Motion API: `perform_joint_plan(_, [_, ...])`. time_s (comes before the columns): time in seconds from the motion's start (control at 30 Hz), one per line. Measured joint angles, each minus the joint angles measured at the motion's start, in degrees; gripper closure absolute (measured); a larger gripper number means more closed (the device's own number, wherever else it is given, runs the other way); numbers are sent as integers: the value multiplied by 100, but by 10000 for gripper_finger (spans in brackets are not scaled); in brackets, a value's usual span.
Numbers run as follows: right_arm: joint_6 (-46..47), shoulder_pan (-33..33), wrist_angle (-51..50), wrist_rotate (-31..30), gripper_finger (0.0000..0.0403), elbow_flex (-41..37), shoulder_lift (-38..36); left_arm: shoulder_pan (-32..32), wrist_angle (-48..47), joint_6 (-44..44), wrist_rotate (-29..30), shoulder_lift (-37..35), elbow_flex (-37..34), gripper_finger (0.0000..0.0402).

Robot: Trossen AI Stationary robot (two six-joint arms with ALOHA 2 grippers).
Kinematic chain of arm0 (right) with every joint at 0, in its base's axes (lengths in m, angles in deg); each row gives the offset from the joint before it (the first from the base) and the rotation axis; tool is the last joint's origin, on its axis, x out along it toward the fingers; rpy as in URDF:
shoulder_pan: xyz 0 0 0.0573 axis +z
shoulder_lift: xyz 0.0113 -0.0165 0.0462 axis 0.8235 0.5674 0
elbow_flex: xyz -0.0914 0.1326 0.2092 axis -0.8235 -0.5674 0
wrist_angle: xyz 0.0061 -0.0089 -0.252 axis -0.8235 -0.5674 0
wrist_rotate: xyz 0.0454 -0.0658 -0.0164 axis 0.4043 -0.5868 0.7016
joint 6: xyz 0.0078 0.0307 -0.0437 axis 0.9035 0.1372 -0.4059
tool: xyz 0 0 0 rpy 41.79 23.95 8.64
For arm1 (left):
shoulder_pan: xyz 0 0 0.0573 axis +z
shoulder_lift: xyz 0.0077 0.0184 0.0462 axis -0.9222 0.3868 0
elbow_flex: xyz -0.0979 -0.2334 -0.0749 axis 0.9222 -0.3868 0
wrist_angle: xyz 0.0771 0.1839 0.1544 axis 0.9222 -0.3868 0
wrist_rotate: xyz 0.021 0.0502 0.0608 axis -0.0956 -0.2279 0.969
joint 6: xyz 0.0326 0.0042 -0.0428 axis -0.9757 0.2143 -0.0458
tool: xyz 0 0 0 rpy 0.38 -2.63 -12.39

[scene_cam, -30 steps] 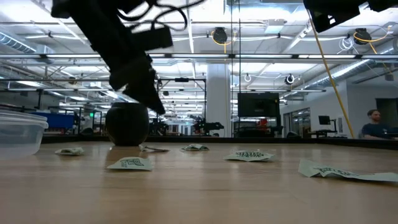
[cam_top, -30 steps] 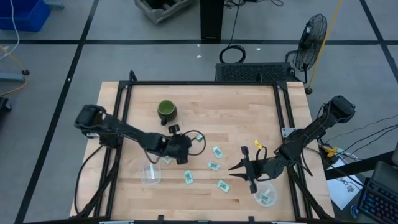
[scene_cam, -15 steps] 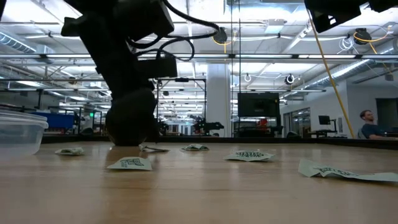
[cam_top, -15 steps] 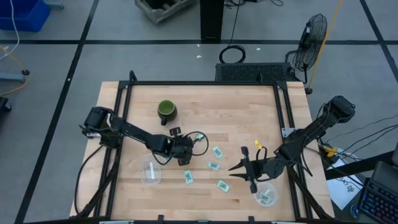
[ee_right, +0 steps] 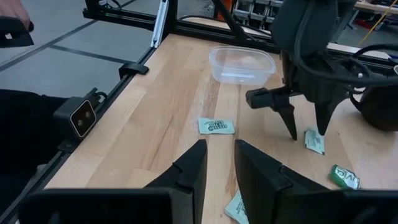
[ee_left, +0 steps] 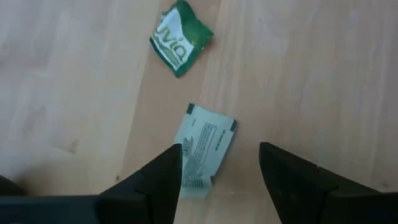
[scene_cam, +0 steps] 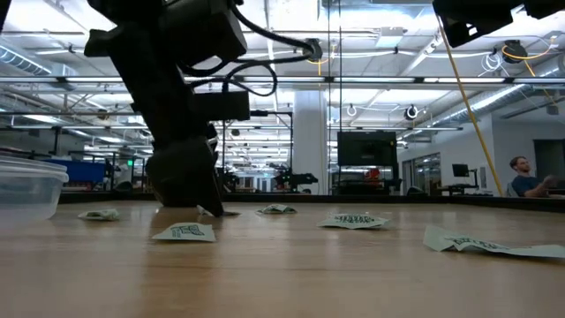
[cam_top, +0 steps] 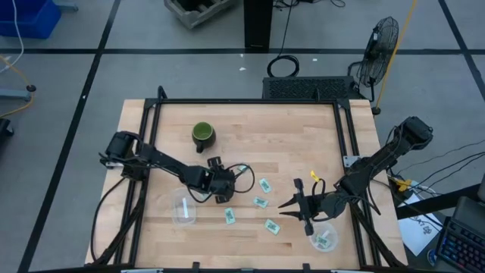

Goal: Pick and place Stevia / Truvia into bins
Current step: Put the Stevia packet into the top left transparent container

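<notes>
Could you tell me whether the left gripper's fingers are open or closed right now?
Open. In the left wrist view, the left gripper shows a clear gap between its two fingers, with a pale packet lying flat on the table between them, not yet pinched.

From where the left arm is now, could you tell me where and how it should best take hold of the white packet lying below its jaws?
Come straight down from above and pinch the white packet across its short width. It lies flat on the table, so no edge stands up to catch. The left gripper is open with one jaw either side of it, clear of the green packet beyond.

Left claw (cam_top: pixel 222 194) spread, lowered; right claw (cam_top: pixel 292 205) parted, hovering.
</notes>
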Motion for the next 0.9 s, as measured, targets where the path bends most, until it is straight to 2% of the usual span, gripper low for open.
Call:
perform_joint_plan(0.27, [103, 2, -53, 0, 328, -2, 0, 35, 80, -302, 279, 268, 18, 225])
perform_joint_plan(0.4, [103, 2, -56, 0, 328, -2, -1, 156, 74, -157, 203, 277, 13, 251])
perform_joint_plan(0.57, [103, 2, -24, 0, 328, -26, 0, 259, 74, -123, -179, 284, 9, 298])
perform_joint_plan(0.77, [103, -11, 38, -7, 328, -156, 0, 271, 183, -269, -344, 249, -2, 381])
perform_joint_plan(0.9, [103, -13, 91, -9, 328, -184, 1, 265, 266, -449, -190, 244, -3, 393])
